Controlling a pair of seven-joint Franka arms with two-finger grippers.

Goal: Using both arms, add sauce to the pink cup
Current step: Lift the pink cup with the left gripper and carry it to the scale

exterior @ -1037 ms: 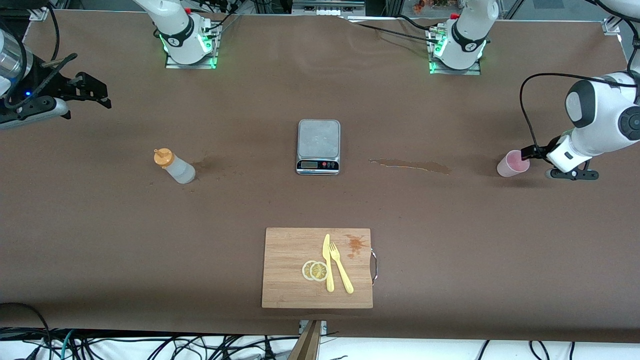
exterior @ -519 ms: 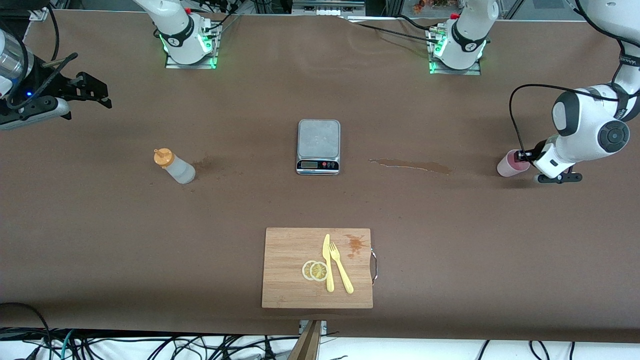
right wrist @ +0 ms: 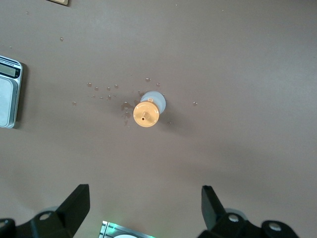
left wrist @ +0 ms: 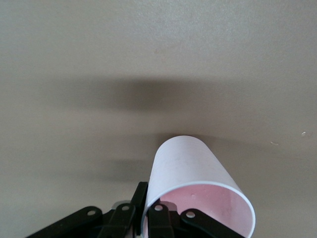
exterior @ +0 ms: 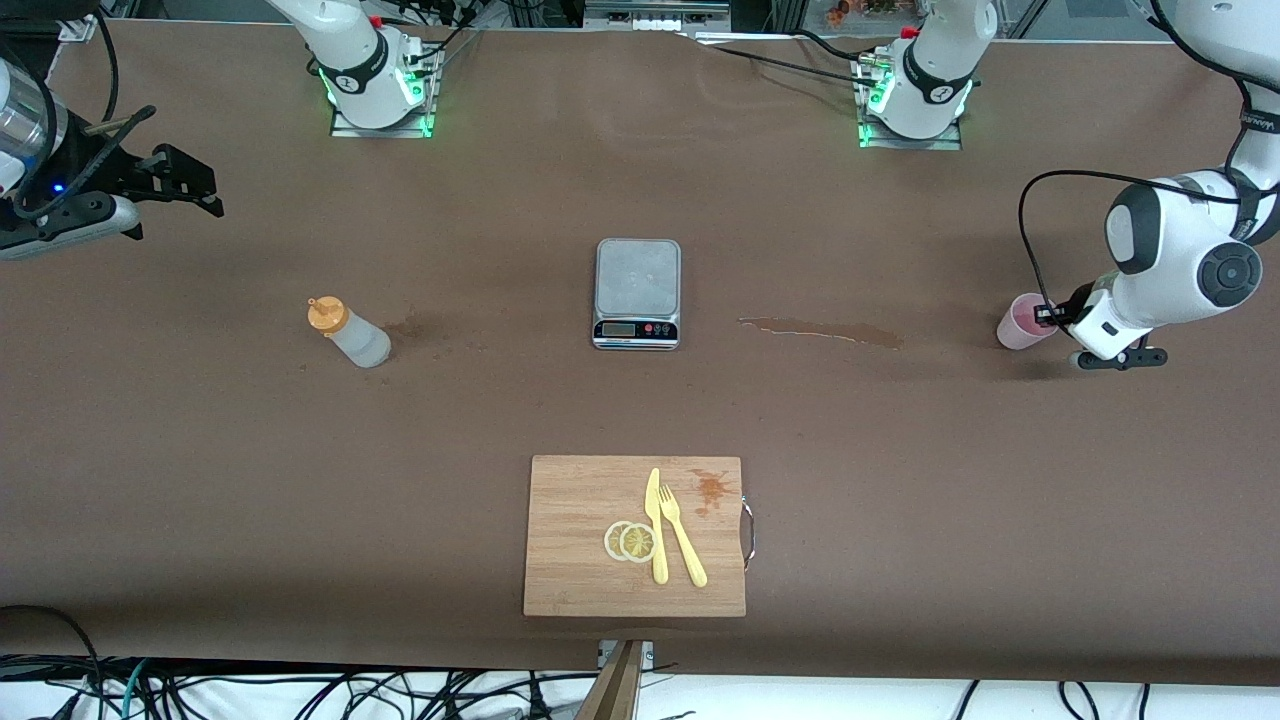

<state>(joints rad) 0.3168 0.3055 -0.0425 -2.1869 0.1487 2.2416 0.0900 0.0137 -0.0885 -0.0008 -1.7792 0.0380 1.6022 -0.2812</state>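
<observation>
Toward the left arm's table end, left gripper (exterior: 1045,316) clamped on pink cup (exterior: 1020,324); right gripper (exterior: 190,190) wide open, empty, waiting over squeeze bottle (right wrist: 148,111). No readable labels.

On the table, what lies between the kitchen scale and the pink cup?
In the front view, only a long brownish wet stain lies on the table between the kitchen scale and the pink cup; otherwise that stretch is bare.

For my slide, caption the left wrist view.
Left gripper fingers pinching the pink cup rim above the brown table.
</observation>
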